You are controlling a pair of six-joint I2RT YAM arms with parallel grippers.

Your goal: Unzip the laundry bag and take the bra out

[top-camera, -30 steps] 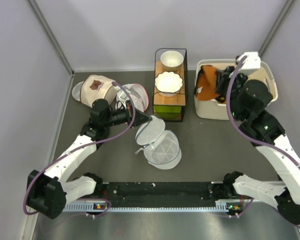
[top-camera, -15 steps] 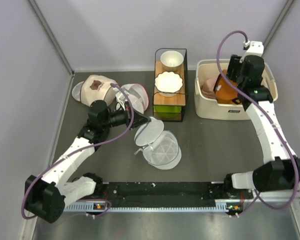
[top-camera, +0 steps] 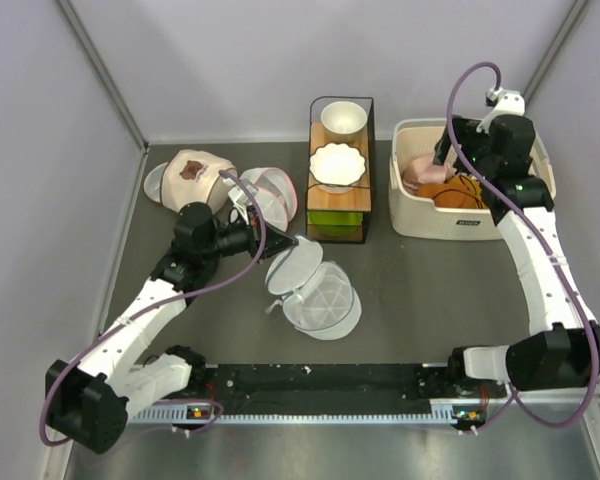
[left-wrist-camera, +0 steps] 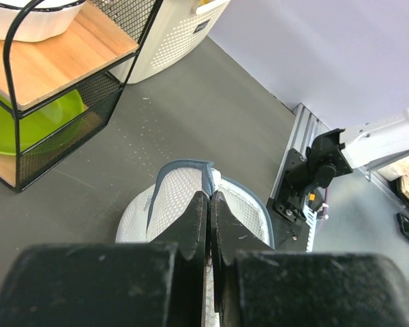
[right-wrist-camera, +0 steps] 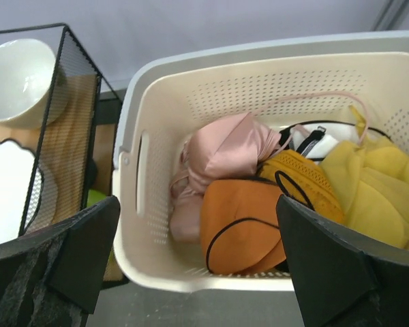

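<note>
Roughly at the middle of the dark table (top-camera: 430,290) lies the laundry bag (top-camera: 320,300), just in front of a black wire rack (top-camera: 341,170) that holds white bowls. It is a round, shallow drum of white see-through mesh with whitish-grey trim. It is unzipped and stands open like a clamshell, the round lid tilted up on the side nearer the rack. No garment shows through the mesh.

The left gripper (left-wrist-camera: 209,199) is pinched tight on the grey-trimmed edge of that lid, its two dark fingers pressed together with no gap between them.

The bra (right-wrist-camera: 242,231) is in a cream perforated basket (right-wrist-camera: 133,170) at the far right of the table, well apart from the bag. It is deep orange, with rounded cups and thin dark lines along the edges. One cup looks smooth; the other, beside it, has a finer, dotted texture. It rests between a pale pink garment (right-wrist-camera: 218,160) and a bright yellow garment (right-wrist-camera: 382,191), touching both.

The right gripper (right-wrist-camera: 196,204) hangs over the basket with its fingers spread wide and nothing between them — it touches neither the bra nor the other clothes.

A small dark label (top-camera: 467,224) sits on the basket's near wall, but its writing is too small to read.
</note>
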